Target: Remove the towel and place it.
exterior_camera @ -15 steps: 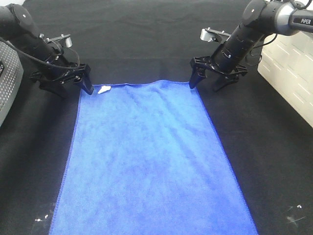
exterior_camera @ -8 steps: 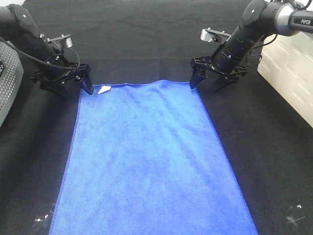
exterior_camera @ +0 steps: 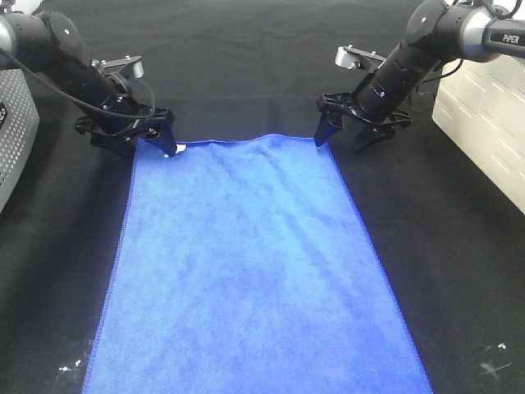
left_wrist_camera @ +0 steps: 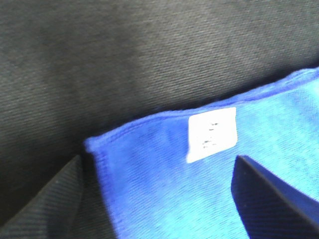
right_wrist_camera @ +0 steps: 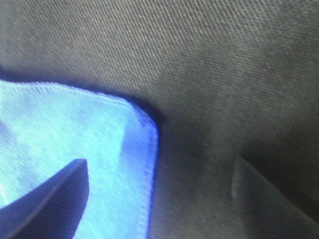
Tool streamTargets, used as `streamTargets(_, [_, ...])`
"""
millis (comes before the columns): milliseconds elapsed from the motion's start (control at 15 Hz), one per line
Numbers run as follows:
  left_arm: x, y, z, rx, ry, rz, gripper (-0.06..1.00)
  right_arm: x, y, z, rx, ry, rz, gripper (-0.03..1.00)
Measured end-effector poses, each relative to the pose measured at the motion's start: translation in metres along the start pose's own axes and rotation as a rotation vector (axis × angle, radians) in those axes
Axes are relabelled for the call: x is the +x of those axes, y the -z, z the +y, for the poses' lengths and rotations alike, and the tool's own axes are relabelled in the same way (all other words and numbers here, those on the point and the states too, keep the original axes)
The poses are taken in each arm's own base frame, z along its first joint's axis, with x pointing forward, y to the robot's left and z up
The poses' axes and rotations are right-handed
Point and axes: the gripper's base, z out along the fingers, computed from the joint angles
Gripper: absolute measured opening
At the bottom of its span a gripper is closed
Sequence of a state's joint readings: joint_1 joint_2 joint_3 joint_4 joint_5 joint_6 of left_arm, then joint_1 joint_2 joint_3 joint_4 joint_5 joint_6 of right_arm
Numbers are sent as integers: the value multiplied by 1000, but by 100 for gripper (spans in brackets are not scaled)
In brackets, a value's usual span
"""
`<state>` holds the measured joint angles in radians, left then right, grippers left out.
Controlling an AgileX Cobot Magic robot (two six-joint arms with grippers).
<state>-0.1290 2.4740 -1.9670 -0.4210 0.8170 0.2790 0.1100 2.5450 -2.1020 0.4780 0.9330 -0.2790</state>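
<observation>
Black woven fabric [exterior_camera: 262,66] covers the whole table, and the towel [exterior_camera: 254,271] lies spread flat on it in the middle, its near end running out of the exterior view. A white ribbed crate [exterior_camera: 484,123] stands at the right edge and a grey perforated case [exterior_camera: 12,139] at the left, both well apart from the towel. The cloth is bright royal blue, fuzzy and faintly creased, with a stitched hem. Its long axis runs from the near edge towards the arms, with the short far edge lying across between them. The left gripper [exterior_camera: 152,148] is spread wide at the far left corner, one finger over the black fabric and one over the blue. The right gripper [exterior_camera: 340,141] is likewise parted astride the far right corner. Neither holds anything. A small white tag [left_wrist_camera: 212,134] lies flat just inside the left corner.
</observation>
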Motion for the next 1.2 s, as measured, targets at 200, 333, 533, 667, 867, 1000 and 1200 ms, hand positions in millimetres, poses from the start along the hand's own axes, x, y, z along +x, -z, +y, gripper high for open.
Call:
streamTargets(200, [0, -7, -22, 18, -32, -7, 76, 1, -10, 21, -9, 39, -7, 77])
streamTargets(333, [1, -10, -34, 31, -48, -7, 76, 2, -16, 32, -16, 56, -4, 77])
streamTargets(533, [2, -14, -46, 40, -66, -11, 75, 4, -21, 43, -23, 77, -1, 76])
streamTargets(667, [2, -14, -47, 40, -68, -11, 75, 4, -22, 43, -22, 77, -2, 70])
streamTargets(867, [2, -14, -47, 39, -69, -11, 75, 4, -23, 42, -20, 76, -5, 54])
streamTargets(1000, [3, -15, -46, 36, -71, -9, 71, 4, -24, 43, -23, 76, -3, 40])
streamTargets(1200, [4, -17, -45, 32, -74, -3, 50, 6, -28, 42, -22, 73, 5, 14])
